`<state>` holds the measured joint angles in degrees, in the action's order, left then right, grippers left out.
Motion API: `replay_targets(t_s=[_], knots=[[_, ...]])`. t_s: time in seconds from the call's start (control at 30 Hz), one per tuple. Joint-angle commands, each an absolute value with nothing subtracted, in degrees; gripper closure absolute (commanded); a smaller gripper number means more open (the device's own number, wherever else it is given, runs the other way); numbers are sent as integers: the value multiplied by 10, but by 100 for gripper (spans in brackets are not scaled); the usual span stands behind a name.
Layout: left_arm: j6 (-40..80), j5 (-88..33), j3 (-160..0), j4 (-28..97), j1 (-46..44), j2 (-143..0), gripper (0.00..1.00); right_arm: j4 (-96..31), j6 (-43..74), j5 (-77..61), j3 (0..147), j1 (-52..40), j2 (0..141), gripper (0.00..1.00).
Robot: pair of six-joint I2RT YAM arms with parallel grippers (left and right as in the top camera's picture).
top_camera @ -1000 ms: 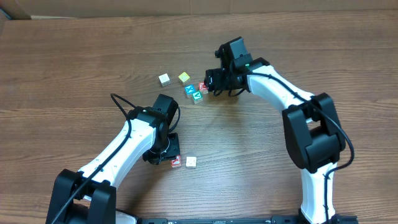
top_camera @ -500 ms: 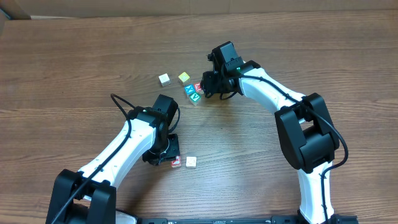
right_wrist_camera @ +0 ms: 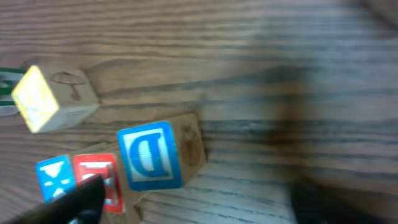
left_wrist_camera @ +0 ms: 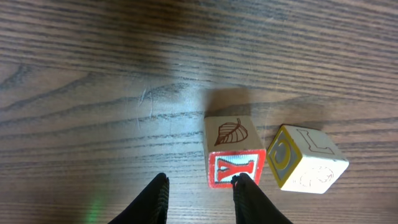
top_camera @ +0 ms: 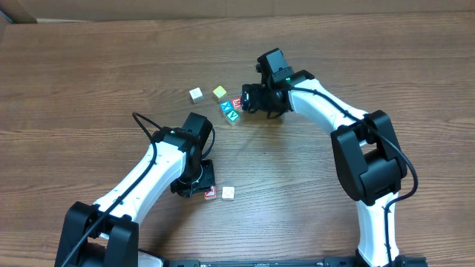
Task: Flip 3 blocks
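**Inspector:** Left gripper [left_wrist_camera: 203, 180], condition?

**Assistant:** Jaws narrow, nothing between them. One fingertip [left_wrist_camera: 244, 183] hovers above the lettered face of the red Y block [left_wrist_camera: 233, 152], which sits flat on the near middle of the table [left_wrist_camera: 93, 74]. The whitish block [left_wrist_camera: 308, 162] lies just right of it.

**Inspector:** Right gripper [right_wrist_camera: 202, 190]?

**Assistant:** Jaws wide, holding nothing. The wrist view is blurred.

**Inspector:** And the blue D block [right_wrist_camera: 149, 155]?

**Assistant:** It is on the far middle of the table, tilted, ahead of those open fingers. It is against a red cube [right_wrist_camera: 102, 177], and a blue X cube [right_wrist_camera: 55, 177] is further left.
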<state>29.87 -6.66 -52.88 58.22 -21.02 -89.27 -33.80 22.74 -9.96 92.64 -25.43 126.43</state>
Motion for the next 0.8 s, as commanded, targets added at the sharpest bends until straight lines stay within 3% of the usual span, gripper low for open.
replay_targets(t_s=[0.0,0.17,0.4,0.53,0.7,0.77], knots=[[298,-73,-540,580,-213,-890,71,-346,291,-76,942,-250,1240,0],[301,-76,-540,580,-213,-890,70,-363,560,-115,962,-250,1239,0],[305,-83,-540,580,-213,-890,70,-313,790,-162,962,-258,1239,0],[305,-91,-540,580,-213,-890,70,-305,877,-160,962,-265,1239,0],[305,-107,-540,580,-213,-890,70,-302,946,-159,962,-269,1239,7],[304,-117,-540,580,-213,-890,70,-302,948,-149,962,-269,1239,14]])
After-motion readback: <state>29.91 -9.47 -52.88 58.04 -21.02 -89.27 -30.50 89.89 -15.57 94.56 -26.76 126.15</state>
